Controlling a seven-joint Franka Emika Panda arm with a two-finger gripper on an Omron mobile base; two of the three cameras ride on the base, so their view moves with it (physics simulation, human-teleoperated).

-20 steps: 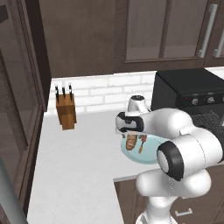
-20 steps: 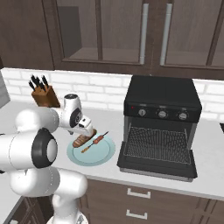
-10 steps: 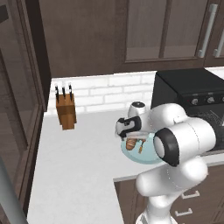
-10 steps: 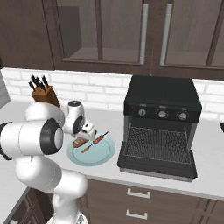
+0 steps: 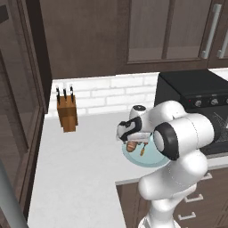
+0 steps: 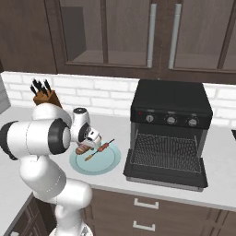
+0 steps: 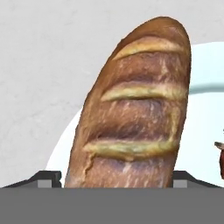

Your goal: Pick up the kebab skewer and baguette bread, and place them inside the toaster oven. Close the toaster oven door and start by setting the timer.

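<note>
gripper (image 7: 118, 177) spread wide astride the baguette bread (image 7: 133, 109), fingertips (image 7: 46, 178) either side, above plate (image 7: 199, 118)

Open counter (image 5: 75, 169) left of plate (image 6: 108, 162); toaster oven (image 6: 170, 120) right.
</note>
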